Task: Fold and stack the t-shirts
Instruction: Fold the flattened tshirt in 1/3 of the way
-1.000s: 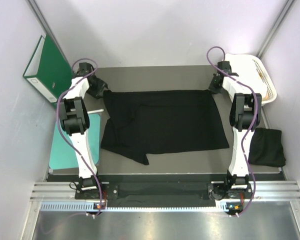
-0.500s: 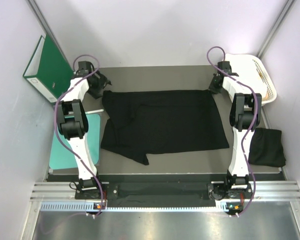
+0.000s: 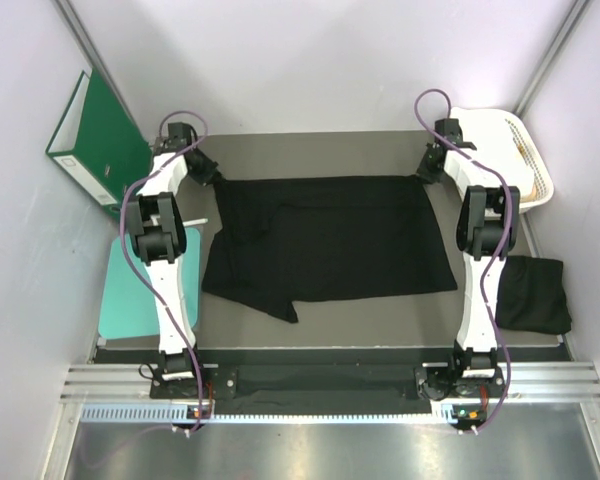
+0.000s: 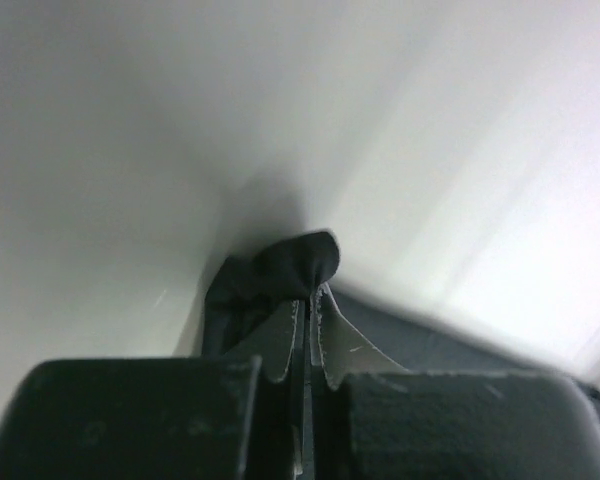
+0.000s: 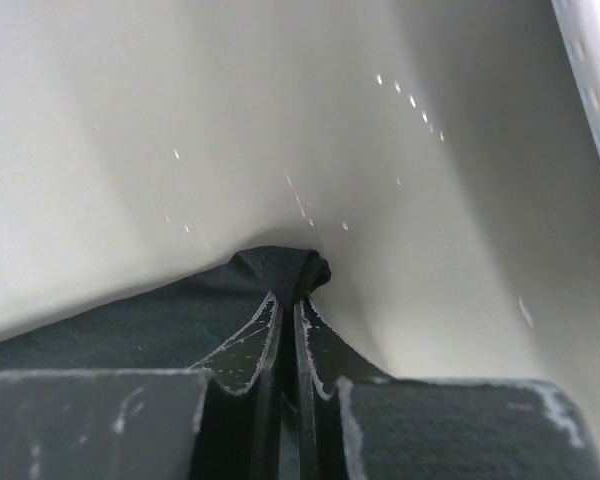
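Observation:
A black t-shirt (image 3: 330, 240) lies spread over the table, its near left part folded and rumpled. My left gripper (image 3: 212, 176) is at its far left corner. In the left wrist view that gripper (image 4: 308, 297) is shut on a bunched tip of the black cloth (image 4: 290, 265). At the far right corner my right gripper (image 3: 426, 175) pinches the shirt too. The right wrist view shows this gripper (image 5: 287, 298) shut, with a knot of cloth (image 5: 280, 265) at its tips. A second black t-shirt (image 3: 533, 293) lies folded at the right edge.
A white plastic basket (image 3: 520, 135) stands at the back right corner. A green binder (image 3: 95, 135) leans on the left wall. A teal mat (image 3: 130, 290) lies at the left, beside the left arm.
My left gripper was open beside the shirt's far left corner; it has moved onto that corner and shut on it. The corner has shifted slightly right. The right gripper has moved slightly toward the back.

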You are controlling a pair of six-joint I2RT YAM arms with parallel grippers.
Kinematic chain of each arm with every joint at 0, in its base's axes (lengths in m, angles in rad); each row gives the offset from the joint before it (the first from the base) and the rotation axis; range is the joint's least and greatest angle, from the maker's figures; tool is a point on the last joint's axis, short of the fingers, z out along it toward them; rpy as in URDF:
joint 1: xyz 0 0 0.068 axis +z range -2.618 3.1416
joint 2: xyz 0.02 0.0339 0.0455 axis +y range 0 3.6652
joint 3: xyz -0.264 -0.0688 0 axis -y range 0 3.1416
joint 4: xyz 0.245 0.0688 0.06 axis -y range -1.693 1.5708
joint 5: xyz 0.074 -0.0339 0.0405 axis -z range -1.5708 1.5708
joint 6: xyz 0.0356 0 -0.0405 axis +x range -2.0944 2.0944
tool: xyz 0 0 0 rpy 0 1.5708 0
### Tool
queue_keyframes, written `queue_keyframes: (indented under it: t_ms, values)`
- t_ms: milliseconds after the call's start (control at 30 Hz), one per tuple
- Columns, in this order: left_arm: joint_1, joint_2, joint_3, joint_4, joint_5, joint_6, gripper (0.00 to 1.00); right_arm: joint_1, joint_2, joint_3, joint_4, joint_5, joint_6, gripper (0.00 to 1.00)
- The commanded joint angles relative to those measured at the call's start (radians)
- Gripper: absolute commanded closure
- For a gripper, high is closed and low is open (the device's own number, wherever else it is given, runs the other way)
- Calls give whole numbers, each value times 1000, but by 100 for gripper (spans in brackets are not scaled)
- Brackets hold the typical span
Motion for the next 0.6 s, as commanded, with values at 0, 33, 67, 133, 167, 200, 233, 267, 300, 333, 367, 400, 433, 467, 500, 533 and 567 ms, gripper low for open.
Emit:
queue_keyframes:
  t_ms: [0, 33, 67, 133, 167, 200, 233, 267, 300, 333, 367, 400, 433, 467, 500, 533, 567]
  values:
    - [1, 59, 182, 38, -42, -10, 100, -5, 56, 90, 57, 32, 39, 96]
    - [3, 64, 197, 61, -53, -26, 100, -5, 56, 98, 63, 34, 44, 96]
    - [6, 67, 210, 78, -52, -33, 100, -9, 54, 106, 79, 34, 50, 96]
    - [9, 73, 231, 110, -13, -53, 87, -12, 47, 110, 94, 34, 56, 93]
    - [11, 76, 242, 115, 5, -56, 53, -14, 31, 107, 102, 34, 55, 89]
    - [14, 76, 262, 107, 16, -55, 26, -12, 18, 101, 122, 35, 38, 79]
    - [11, 67, 262, 90, 22, -35, 2, -12, -2, 65, 134, 38, 27, 59]
    - [9, 29, 251, 63, 14, -23, 2, -12, -60, 37, 157, 43, 7, 50]
    - [9, -4, 195, 60, 11, -9, 2, -12, -94, 3, 187, 54, -2, 41]
    - [8, -40, 146, 69, 10, 16, 2, -11, -128, -56, 195, 60, -14, 33]
    - [8, -135, 89, 95, 5, 28, 2, -12, -189, -78, 191, 63, -34, 19]
    - [8, -183, -30, 110, 8, 40, 2, -11, -220, -102, 183, 68, -42, 13]
    - [5, -232, -87, 119, 7, 65, 2, -11, -258, -167, 174, 69, -47, 1]
    - [6, -319, -135, 118, 10, 77, 2, -12, -339, -210, 179, 69, -51, 0]
    - [6, -359, -219, 104, 25, 91, 2, -11, -381, -256, 177, 68, -51, 0]
    - [5, -398, -256, 84, 27, 115, 2, -12, -422, -346, 172, 66, -50, 0]
    - [6, -474, -296, 72, 39, 128, 2, -12, -499, -391, 165, 60, -47, 0]
